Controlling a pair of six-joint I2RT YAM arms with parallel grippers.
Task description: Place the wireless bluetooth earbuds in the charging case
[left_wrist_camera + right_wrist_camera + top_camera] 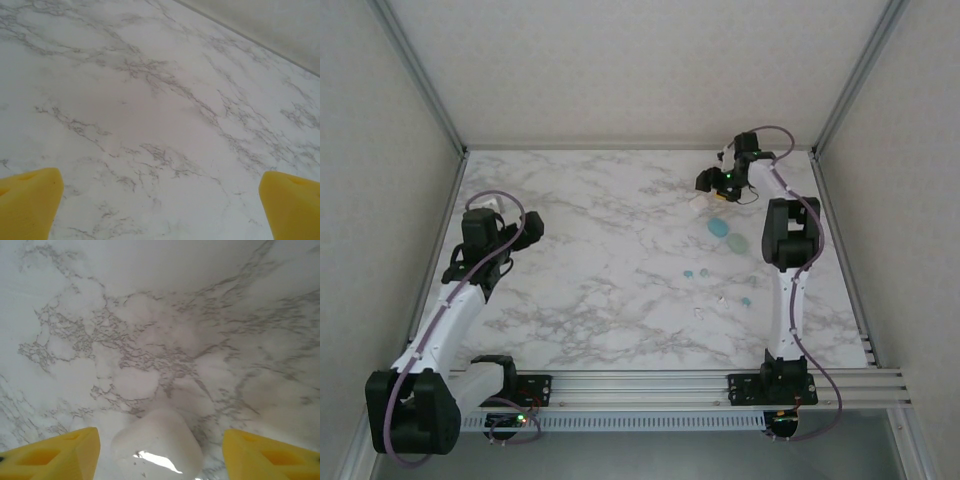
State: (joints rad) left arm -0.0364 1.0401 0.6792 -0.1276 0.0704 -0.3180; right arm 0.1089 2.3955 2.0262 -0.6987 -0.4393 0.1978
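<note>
Earbuds [704,269], tiny teal beads, lay loose on the marble table [580,250] near the smooth pebble-shaped case [720,228]. Right gripper [160,435] stood parted around a rounded, frosted white piece [157,447], seemingly not touching it. Left gripper [160,180] gaped wide over veined marble.

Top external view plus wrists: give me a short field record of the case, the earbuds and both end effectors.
charging case: turquoise and mint parts side by side, right part of marble table
earbuds: loose on table, nearer the arm bases than the case
left end effector: open over bare marble
right end effector: open, astride white rounded piece, gaps on both sides
</note>
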